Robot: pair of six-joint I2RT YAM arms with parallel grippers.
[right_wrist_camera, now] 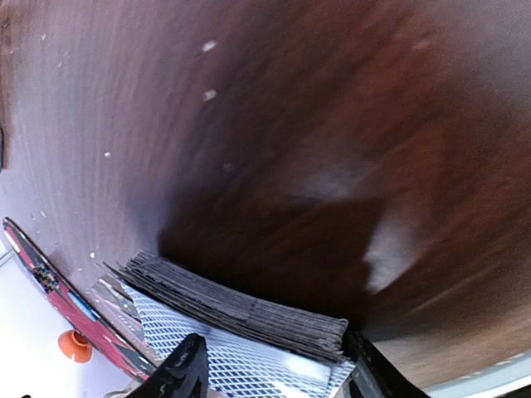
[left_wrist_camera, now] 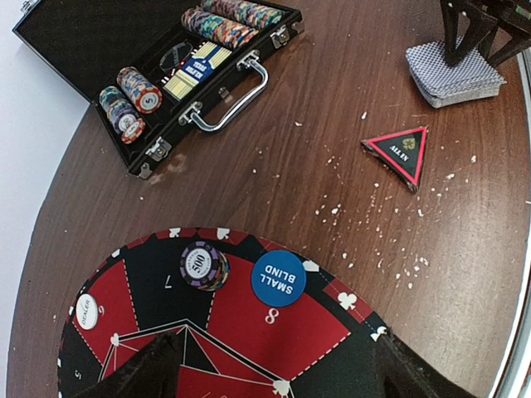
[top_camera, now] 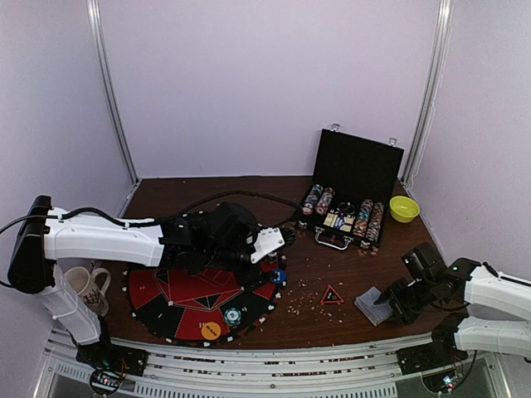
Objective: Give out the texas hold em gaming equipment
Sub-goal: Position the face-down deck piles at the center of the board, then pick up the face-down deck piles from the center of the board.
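Item: card deck [top_camera: 375, 304], lower right of top view. Right gripper [right_wrist_camera: 278, 373] straddles it; whether pinching, we cannot tell. We advise: centre on deck sides, squeeze evenly, lift level. Left gripper [left_wrist_camera: 278, 380] spread, empty, above poker mat [left_wrist_camera: 241, 332].

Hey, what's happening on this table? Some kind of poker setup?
Two robot arms are laying out poker gear. The right pincer is down at the deck of cards, jaws apart, no firm grip visible. The left pincer hovers open over the round mat, where a chip and a Small Blind disc sit. More chips wait in the open case.
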